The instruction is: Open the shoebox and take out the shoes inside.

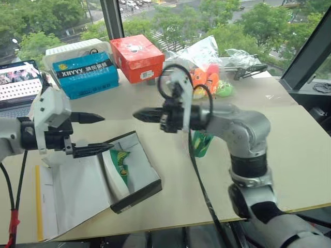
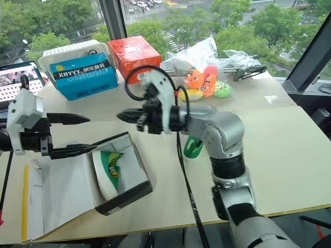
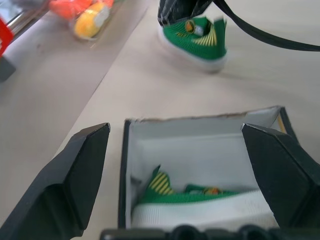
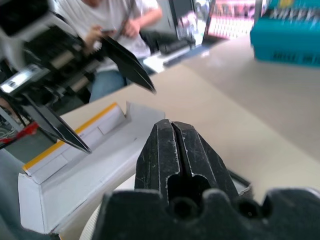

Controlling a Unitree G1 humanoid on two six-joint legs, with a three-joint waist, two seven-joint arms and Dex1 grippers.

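Note:
The shoebox [image 1: 137, 195] lies open on the table, its white-lined lid [image 1: 72, 191] folded flat toward my left, with a yellow edge showing. One green shoe [image 1: 120, 164] with yellow marks rests inside the box. A second green shoe [image 1: 201, 143] stands on the table, partly behind my right arm. My left gripper [image 1: 106, 133] hovers open above the box with nothing between its fingers. My right gripper [image 1: 136, 114] is shut and empty, held level in the air above the box's far end and pointing toward the left gripper. The left wrist view looks down on the boxed shoe [image 3: 200, 202] and the table shoe [image 3: 200, 42].
A blue box [image 1: 85, 75], a red-orange box [image 1: 137, 57] and plastic-wrapped plush toys [image 1: 207, 77] line the table's far side. A laptop [image 1: 18, 82] sits at the far left. A black cable [image 1: 199, 181] hangs from my right arm. A person [image 4: 120, 20] sits beyond the table.

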